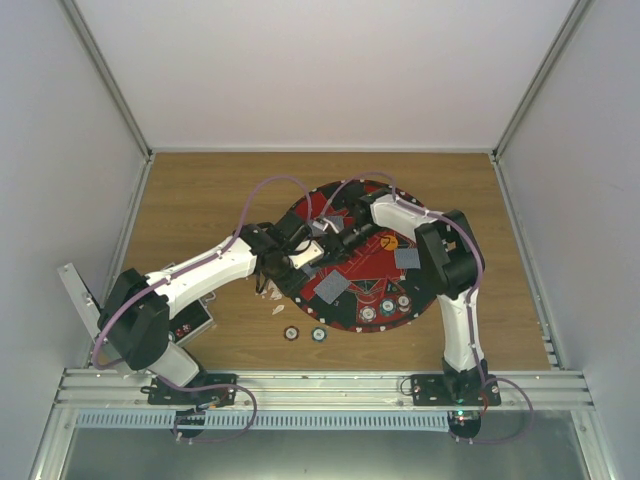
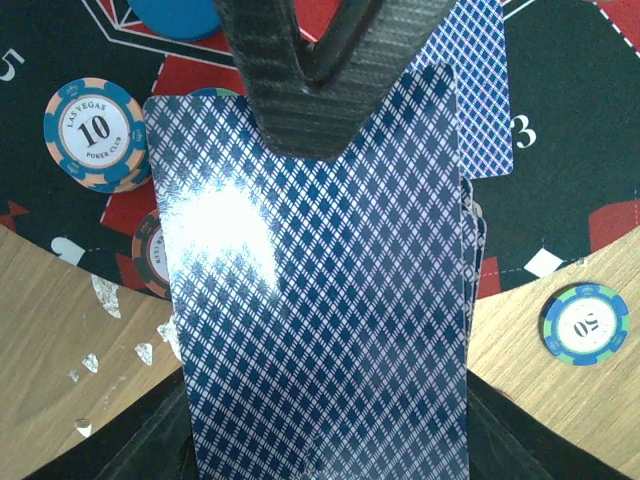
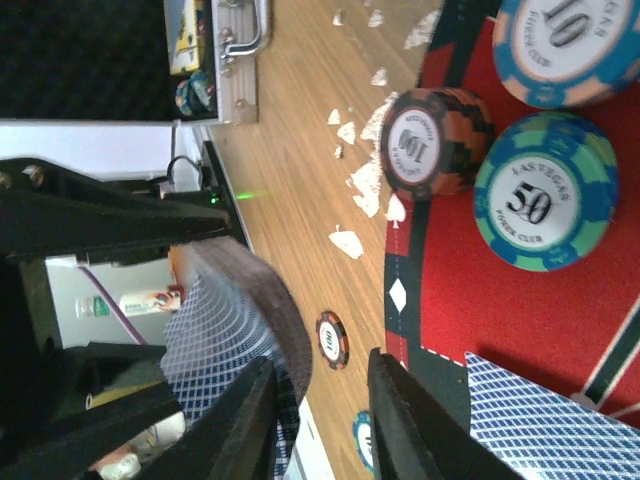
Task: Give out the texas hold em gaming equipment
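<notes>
Since cards leave a deck one at a time, I had my left gripper point(image 2: 308, 120) clamped tight on the deck point(image 2: 320, 320), one finger at each of its long sides. That kept the pack steady in the air over the rim of the mat point(image 2: 560, 150), where the mat meets the table point(image 2: 40, 330). The cards were fanned a little along their right edge, which I judged would help a single one to be caught. My right gripper point(image 3: 322, 420) was drawn down to a narrow gap just beside the deck's bowed edge. Through that gap I saw wood, two chips and nothing pinched, so I could not say a card was taken yet. One dealt card point(image 2: 480, 90) lay face down on the mat beyond the deck, presumably at a player's place. Chips sat in small groups for the same reason. A 10 chip point(image 2: 94, 133) lay on the mat left of the deck, a 50 chip point(image 3: 545, 190) just beside a 100 chip point(image 3: 430, 140), and two chips point(image 1: 291, 333) were off the mat on the bare wood. I reckoned the glossy backs could slide together, so the next pull called for a light pinch on the top card alone.
</notes>
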You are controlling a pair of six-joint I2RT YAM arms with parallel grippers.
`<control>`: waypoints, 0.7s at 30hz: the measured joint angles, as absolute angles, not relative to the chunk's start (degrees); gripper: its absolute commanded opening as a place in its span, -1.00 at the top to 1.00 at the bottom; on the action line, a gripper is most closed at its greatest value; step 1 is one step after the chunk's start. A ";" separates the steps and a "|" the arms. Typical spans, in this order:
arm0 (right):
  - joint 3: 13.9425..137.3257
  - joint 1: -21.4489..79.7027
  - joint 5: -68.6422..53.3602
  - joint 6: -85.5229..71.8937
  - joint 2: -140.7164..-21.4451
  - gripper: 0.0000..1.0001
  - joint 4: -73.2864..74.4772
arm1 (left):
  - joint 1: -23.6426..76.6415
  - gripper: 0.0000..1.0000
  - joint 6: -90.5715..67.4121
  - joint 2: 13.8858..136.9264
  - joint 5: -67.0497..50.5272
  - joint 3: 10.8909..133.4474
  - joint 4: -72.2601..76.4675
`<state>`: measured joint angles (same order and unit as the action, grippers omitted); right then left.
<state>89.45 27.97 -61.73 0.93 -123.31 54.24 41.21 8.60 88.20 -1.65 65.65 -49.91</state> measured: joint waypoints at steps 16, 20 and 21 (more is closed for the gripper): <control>86.78 27.09 -64.75 0.73 -119.52 0.99 52.34 | 41.21 -0.15 8.60 88.20 -1.50 65.65 -49.82; 81.21 23.33 -63.99 -3.25 -114.91 0.99 47.51 | 41.21 -0.15 8.60 88.20 -1.45 65.65 -49.65; 79.92 21.89 -63.66 -4.05 -113.65 0.99 46.48 | 41.21 -0.15 8.60 88.20 -1.43 65.65 -49.65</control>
